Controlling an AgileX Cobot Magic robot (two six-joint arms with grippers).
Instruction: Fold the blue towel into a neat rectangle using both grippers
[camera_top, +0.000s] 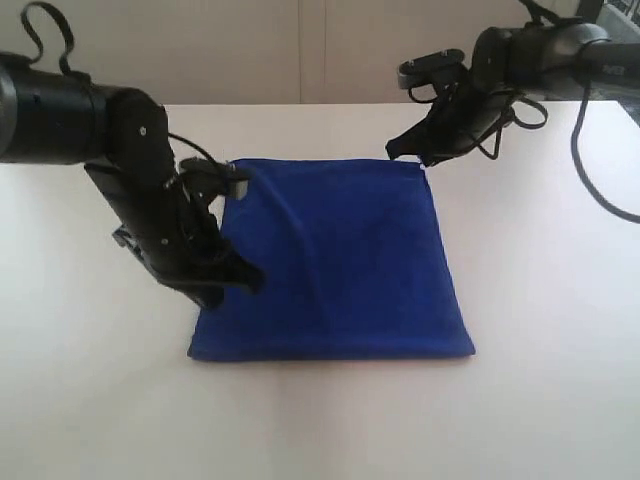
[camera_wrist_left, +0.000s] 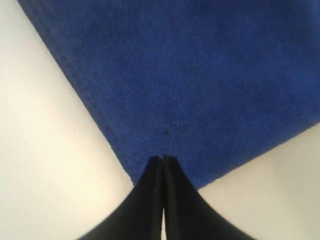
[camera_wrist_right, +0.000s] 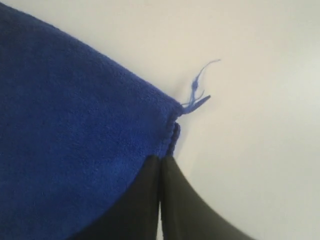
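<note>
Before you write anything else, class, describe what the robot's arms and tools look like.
Both are black and jointed. The left arm has a thick glossy barrel; the right arm looks slimmer. Thin black cables loop off them. The left tool and right tool taper to slim black tips.

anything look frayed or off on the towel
Yes: a loose blue thread sticks out of the blue towel at the corner by the right gripper, so that corner looks frayed. Otherwise it lies flat.
</note>
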